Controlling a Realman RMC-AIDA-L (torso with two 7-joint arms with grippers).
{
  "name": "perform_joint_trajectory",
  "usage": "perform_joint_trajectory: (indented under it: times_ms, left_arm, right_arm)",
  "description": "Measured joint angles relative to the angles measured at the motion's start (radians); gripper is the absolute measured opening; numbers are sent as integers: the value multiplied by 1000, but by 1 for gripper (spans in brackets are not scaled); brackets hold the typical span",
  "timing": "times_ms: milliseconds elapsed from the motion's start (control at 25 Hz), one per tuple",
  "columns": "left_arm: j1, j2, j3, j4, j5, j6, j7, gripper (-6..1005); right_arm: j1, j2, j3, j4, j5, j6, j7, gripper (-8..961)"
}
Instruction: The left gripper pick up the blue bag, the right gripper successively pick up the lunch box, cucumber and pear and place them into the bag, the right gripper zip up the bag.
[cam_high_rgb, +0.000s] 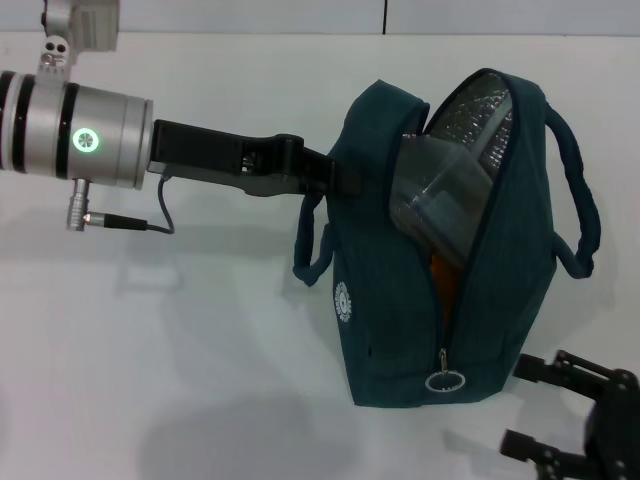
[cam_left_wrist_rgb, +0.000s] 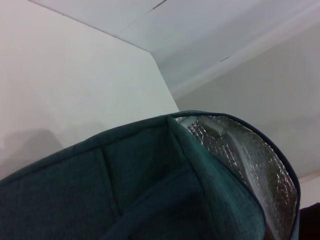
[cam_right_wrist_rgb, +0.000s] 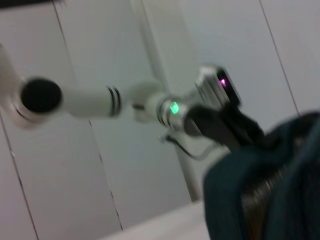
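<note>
Bag loaded, zip open.
L gripper (cam_high_rgb: 335, 175) clenched on soft, floppy blue bag (cam_high_rgb: 400, 330); R gripper (cam_high_rgb: 560, 410) released, should take ring zipper pull (cam_high_rgb: 444, 381); lunch box (cam_high_rgb: 440, 205) protrudes.

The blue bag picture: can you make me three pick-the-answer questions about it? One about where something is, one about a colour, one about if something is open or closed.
1. Where is the right gripper?
A. Above the table beside the bottom corner of the blue bag
B. Inside the bag
C. Holding the far handle

2. What colour is the bag's lining?
A. Red
B. Silver
C. Black

3. How is the bag's zip?
A. Zipped all the way shut
C. Missing
B. Open, with the ring zipper pull down near the bottom

Answers: 1 A, its black fingers sit low by the bag's corner, touching nothing. 2 B, shiny foil shows in the opening. 3 B, the mouth gapes and the lunch box pokes out, while the left gripper holds the bag's side.
</note>
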Motion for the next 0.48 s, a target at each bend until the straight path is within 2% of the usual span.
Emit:
perform_joint_trajectory:
  times_ms: [200,480]
  left_arm:
    - [2,-1,0,0,-2,0,0,57]
    - [2,-2,2,0,-3,2,4,58]
  right_arm:
    - [56,7,-68,3,5,68,11,770]
    - [113,9,-104,26,6,125,43,763]
